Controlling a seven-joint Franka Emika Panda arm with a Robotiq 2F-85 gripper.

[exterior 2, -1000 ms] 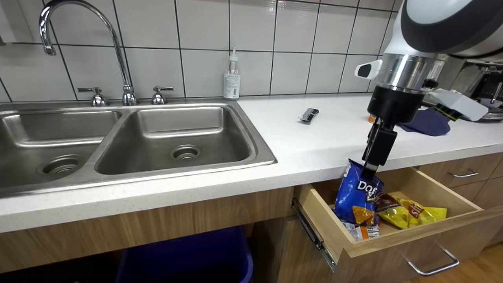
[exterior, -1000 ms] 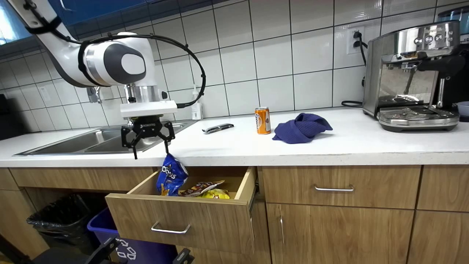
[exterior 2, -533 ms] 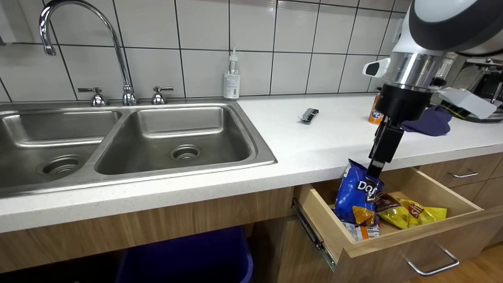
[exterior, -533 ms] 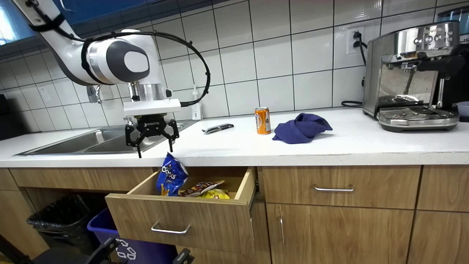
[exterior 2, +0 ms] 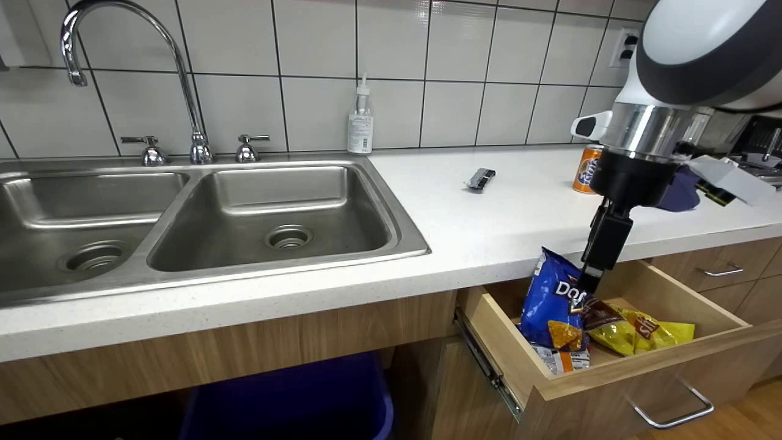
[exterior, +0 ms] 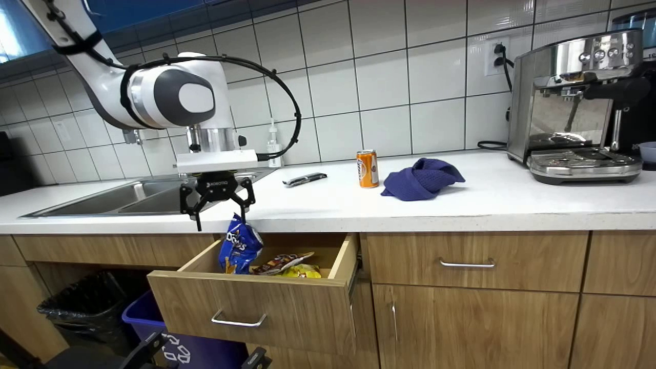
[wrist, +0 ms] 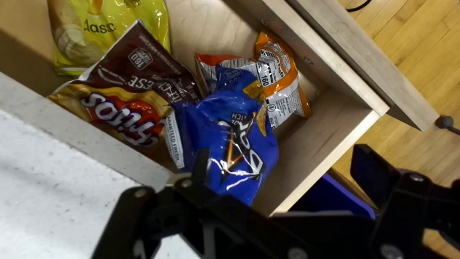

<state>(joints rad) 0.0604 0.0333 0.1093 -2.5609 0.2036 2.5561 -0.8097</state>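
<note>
The end effector (exterior: 221,225) just dipped lower by the Doritos bag (exterior 2: 545,308), spread wide, maybe touching, so no grip yet.

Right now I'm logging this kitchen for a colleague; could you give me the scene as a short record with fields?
Gripper: open, nothing held
Drawer: pulled open
Nearest thing: blue chip bag, its top above the drawer's rim; contact with the gripper unclear
Also inside: brown bag, yellow bag, orange-and-white bag partly covered by the blue one
Counter: orange can, blue cloth, coffee machine
Sink: two basins, pump bottle by a back corner
</note>
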